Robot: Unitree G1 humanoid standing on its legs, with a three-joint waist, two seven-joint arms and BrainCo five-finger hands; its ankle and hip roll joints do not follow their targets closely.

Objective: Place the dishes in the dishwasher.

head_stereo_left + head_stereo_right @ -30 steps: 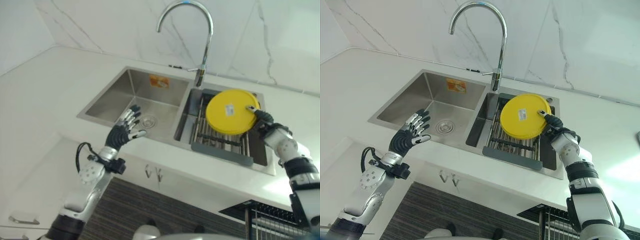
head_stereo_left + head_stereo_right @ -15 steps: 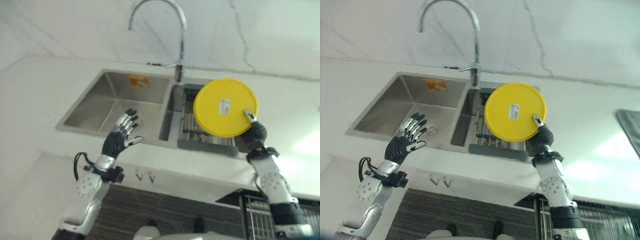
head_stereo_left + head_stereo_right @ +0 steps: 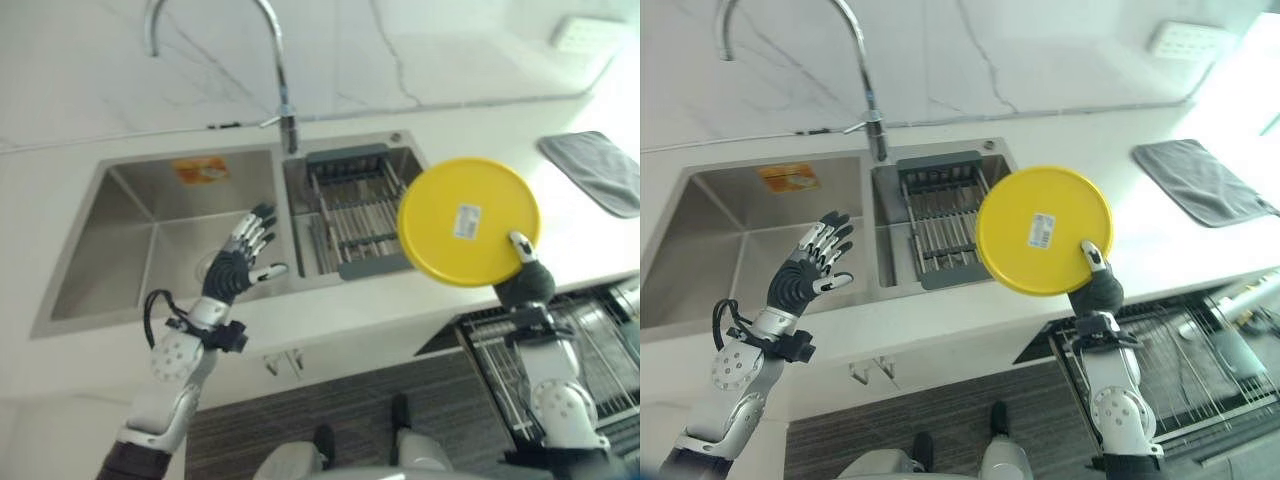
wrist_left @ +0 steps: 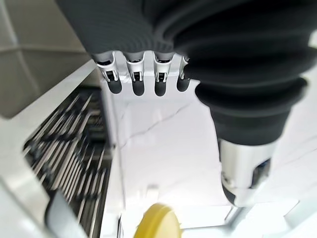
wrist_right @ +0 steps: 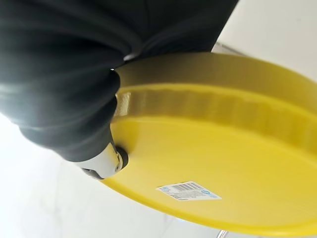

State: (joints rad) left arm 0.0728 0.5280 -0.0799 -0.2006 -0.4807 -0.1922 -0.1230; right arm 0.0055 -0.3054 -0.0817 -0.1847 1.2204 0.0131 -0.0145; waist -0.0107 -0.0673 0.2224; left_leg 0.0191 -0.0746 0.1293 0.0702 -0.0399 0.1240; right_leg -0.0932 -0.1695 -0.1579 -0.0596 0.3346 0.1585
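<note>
Nearest: pulled-out dishwasher rack [image 3: 1160, 365] at lower right, wire grid, sits below the counter [image 3: 940, 320] front edge. Contents too small to tell.

Right hand [image 3: 1098, 290] is just above the rack's far-left corner, arm coming up from below. It's clamped on the yellow plate [image 3: 1044, 230] at the plate's lower right rim: thumb tip lies across the underside, rest of the fingers hidden behind the plate. Right wrist view confirms it, thumb [image 5: 106, 163] pressed on the plate's base with the rim tucked into the dark cover. Plate is held up off everything, underside with a small white sticker [image 3: 1041, 229] facing the camera, hovering over the counter's front strip between the sink and the rack. Not touching the counter or the rack.

Left hand [image 3: 240, 262] is held up over the front edge of the big left sink basin [image 3: 150, 235], fingers straight and fanned apart, thumb out to the side, holding nothing.

Further back: right basin holds a dark drain rack [image 3: 350, 210] with metal bars, plate's edge overlaps its right side in view. Gooseneck tap [image 3: 865, 90] stands behind the divider between the two basins. Orange sticker [image 3: 200, 169] on the left basin's back wall.

Far right on the counter: grey mat [image 3: 1200, 180], lying flat, well apart from the plate. Marble wall behind, white socket plate [image 3: 1185, 38] on it at upper right.
</note>
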